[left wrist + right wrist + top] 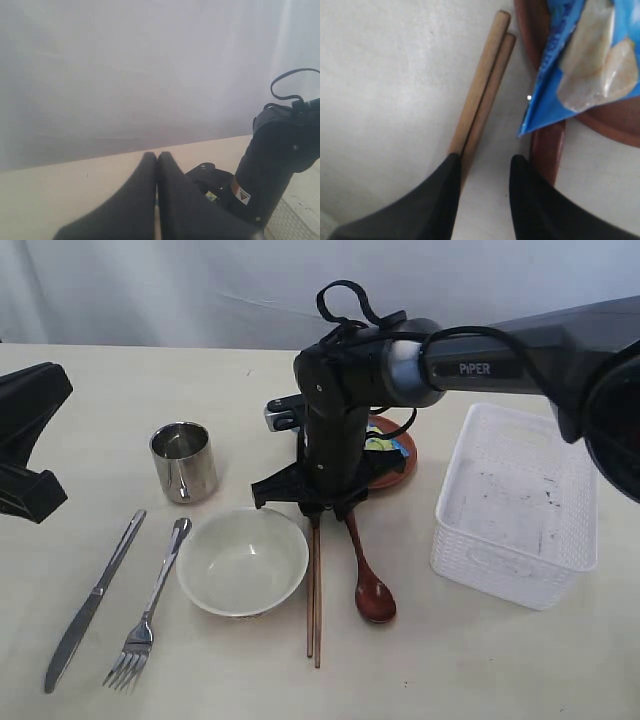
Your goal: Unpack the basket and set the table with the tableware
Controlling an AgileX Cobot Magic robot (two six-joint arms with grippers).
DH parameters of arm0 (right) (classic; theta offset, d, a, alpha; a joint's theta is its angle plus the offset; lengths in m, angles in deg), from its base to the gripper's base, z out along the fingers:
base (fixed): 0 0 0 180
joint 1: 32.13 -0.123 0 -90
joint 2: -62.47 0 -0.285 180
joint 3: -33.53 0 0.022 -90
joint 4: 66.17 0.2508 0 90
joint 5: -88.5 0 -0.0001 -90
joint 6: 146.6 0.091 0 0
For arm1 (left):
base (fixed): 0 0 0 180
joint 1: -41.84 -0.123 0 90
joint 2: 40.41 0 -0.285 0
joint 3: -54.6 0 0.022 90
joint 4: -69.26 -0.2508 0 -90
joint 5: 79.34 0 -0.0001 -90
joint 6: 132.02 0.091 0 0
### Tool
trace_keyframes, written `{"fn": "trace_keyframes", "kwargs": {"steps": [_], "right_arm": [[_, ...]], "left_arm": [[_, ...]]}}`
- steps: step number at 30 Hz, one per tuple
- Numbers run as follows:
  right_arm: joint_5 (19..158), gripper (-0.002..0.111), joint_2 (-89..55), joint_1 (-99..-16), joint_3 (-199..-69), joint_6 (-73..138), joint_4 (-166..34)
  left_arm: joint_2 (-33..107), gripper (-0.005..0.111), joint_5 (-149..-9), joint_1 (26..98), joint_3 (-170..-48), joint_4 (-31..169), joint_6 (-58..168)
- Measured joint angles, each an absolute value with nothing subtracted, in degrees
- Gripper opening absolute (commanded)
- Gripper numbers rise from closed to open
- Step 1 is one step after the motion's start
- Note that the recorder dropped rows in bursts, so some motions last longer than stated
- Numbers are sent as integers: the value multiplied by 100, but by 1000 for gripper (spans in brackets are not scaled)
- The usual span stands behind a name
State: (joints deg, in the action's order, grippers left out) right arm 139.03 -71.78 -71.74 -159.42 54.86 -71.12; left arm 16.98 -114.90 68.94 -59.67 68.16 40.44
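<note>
Cream table: right gripper half-open, seemingly empty, directly above far ends of chopsticks lying lengthwise beside spoon; left gripper closed, well apart.

The cup is shiny steel, the chopsticks matt wood, the basket perforated plastic.

The word PIPER stands in white letters on the dark right arm, up the arm from the right gripper and past the silver joint. A small orange-and-white sticker sits nearer that gripper, its print too small to read.
</note>
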Motion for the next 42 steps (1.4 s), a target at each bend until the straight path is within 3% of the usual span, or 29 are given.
{"fn": "trace_keyframes", "kwargs": {"steps": [42], "right_arm": [[13653, 32, -7007, -7174, -15976, 5812, -7359]], "left_arm": [[1698, 0, -11490, 6894, -5967, 6816, 4044]]}}
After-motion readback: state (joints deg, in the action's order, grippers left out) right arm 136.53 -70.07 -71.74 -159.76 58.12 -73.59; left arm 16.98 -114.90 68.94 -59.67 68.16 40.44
